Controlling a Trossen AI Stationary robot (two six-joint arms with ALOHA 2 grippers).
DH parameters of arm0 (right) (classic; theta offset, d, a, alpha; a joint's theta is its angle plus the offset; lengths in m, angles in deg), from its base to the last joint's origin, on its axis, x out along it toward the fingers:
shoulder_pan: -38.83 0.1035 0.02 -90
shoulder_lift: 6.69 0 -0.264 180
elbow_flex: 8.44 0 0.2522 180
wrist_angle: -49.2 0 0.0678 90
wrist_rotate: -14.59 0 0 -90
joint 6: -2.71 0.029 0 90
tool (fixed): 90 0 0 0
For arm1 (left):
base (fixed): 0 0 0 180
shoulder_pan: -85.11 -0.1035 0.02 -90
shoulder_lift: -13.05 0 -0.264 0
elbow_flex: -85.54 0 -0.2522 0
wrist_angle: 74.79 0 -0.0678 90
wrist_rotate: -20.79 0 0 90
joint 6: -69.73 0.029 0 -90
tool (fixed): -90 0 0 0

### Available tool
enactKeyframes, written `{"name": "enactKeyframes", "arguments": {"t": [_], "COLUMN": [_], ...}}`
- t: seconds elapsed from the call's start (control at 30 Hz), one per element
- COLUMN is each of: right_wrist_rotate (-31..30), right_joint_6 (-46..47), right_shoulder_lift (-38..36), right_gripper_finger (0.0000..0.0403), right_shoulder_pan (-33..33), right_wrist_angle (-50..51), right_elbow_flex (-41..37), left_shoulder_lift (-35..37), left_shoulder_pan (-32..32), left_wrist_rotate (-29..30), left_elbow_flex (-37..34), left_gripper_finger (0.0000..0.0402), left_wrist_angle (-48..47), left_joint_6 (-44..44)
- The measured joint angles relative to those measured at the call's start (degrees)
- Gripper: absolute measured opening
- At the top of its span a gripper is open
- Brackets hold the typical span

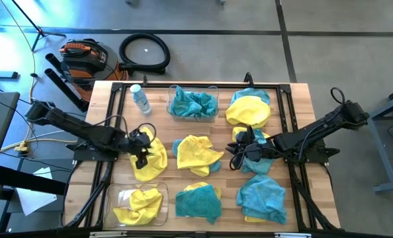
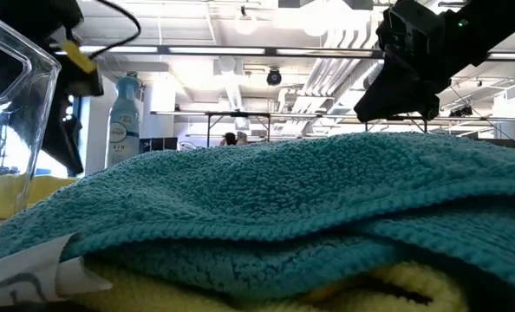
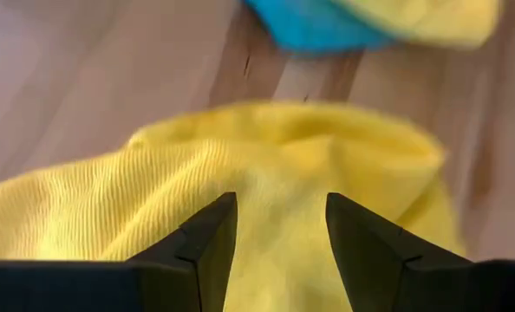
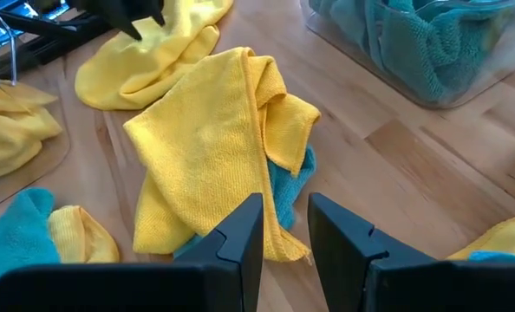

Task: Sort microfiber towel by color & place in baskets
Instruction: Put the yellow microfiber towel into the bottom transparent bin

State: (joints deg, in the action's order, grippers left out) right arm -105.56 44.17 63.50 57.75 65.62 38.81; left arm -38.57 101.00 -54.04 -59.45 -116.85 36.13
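Note:
Yellow and teal towels lie spread over the wooden table. My left gripper [image 1: 141, 155] [image 3: 279, 221] is open, its fingers on either side of the middle of a crumpled yellow towel [image 1: 151, 160] [image 3: 283, 156]. My right gripper [image 1: 236, 156] [image 4: 283, 225] is open a little and hangs above the table just right of the centre yellow towel [image 1: 196, 153] [image 4: 205, 139], which lies on a teal one [image 4: 288, 186]. The far basket [image 1: 170, 109] [image 4: 370, 61] holds teal towels. The near-left basket [image 1: 110, 198] holds yellow ones. My left gripper points down at the middle of the yellow towel [image 3: 275, 182], which lies flat on the table. I cannot tell whether the fingertips touch the cloth.
A water bottle [image 1: 140, 99] stands left of the far basket. More towels lie at far right [image 1: 248, 111], near centre [image 1: 198, 201] and near right [image 1: 262, 195]. In the low view a teal towel [image 2: 266, 199] fills the foreground. Bare wood shows between the heaps.

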Motion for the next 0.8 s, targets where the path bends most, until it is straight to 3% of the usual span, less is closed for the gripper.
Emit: {"name": "enactKeyframes", "arguments": {"t": [0.33, 0.43, 0.6, 0.8], "right_wrist_rotate": [-1.22, -1.22, -1.24, -1.23], "right_joint_6": [-0.17, -0.31, -0.47, -0.38], "right_shoulder_lift": [0.02, 0.02, 0.04, 0.04], "right_gripper_finger": [0.0087, 0.0087, 0.0087, 0.0087], "right_shoulder_pan": [0.0, 0.0, 0.0, 0.0], "right_wrist_angle": [-0.13, -0.17, -0.2, -0.17], "right_elbow_flex": [0.01, 0.01, 0.01, 0.01], "left_shoulder_lift": [-13.63, -15.42, -15.75, -16.01], "left_shoulder_pan": [-0.11, -0.06, -0.08, -0.04], "left_wrist_rotate": [0.82, 0.36, 0.75, 0.8], "left_elbow_flex": [0.3, 0.34, 1.25, 10.61], "left_gripper_finger": [0.0158, 0.0123, 0.0016, 0.0004], "left_wrist_angle": [0.47, 0.49, 0.0, -13.62], "left_joint_6": [8.67, 8.65, 8.3, 7.89]}}
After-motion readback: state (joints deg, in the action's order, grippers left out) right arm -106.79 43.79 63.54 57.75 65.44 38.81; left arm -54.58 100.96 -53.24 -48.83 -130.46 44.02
